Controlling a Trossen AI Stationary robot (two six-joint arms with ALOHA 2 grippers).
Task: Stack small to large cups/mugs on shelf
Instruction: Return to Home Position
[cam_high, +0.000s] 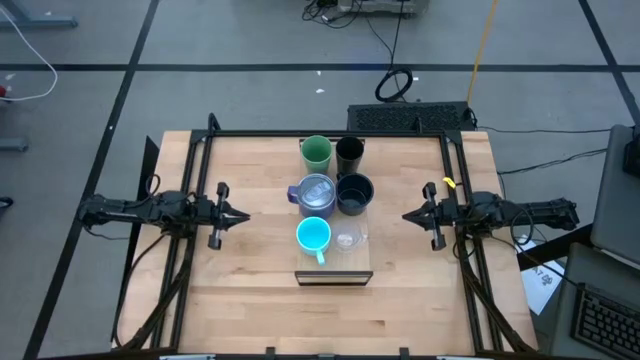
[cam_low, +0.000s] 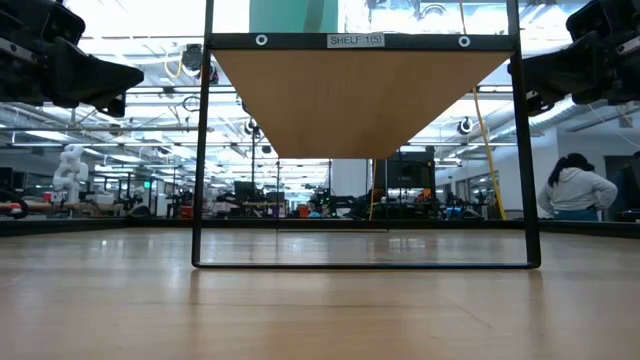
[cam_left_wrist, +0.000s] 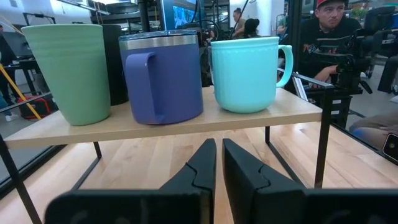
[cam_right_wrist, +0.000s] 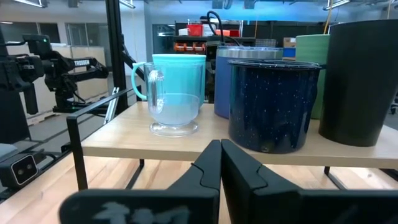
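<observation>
High view shows all six vessels standing upright in two columns on the shelf (cam_high: 335, 265), which lies down the middle of the table (cam_high: 250, 300). At the shelf's far end, the green cup (cam_high: 316, 153) stands on its left half and the slim black tumbler (cam_high: 349, 153) on its right half. At the shelf's middle, the lavender-grey mug (cam_high: 315, 193) is on the left and the wide black mug (cam_high: 354, 192) on the right, just beside each other. Nearest the shelf's dark front edge are the cyan handled mug (cam_high: 313, 235), its handle turned toward that edge, and the small clear glass (cam_high: 348, 239) just beside it on the right half.

My left gripper (cam_high: 240, 215) hangs off the shelf's left side, well apart from it, with its tip aimed at the shelf. Its fingers (cam_left_wrist: 205, 163) are drawn together with only a sliver of gap, and they hold nothing. My right gripper (cam_high: 410, 215) mirrors it off the shelf's right side, also well clear of the shelf. Its fingers (cam_right_wrist: 208, 163) are likewise pressed nearly together and empty.

From table height I see the shelf's pale underside, carried on a thin black frame (cam_low: 200, 150). A person (cam_low: 577, 188) stands in the room far beyond the shelf.
</observation>
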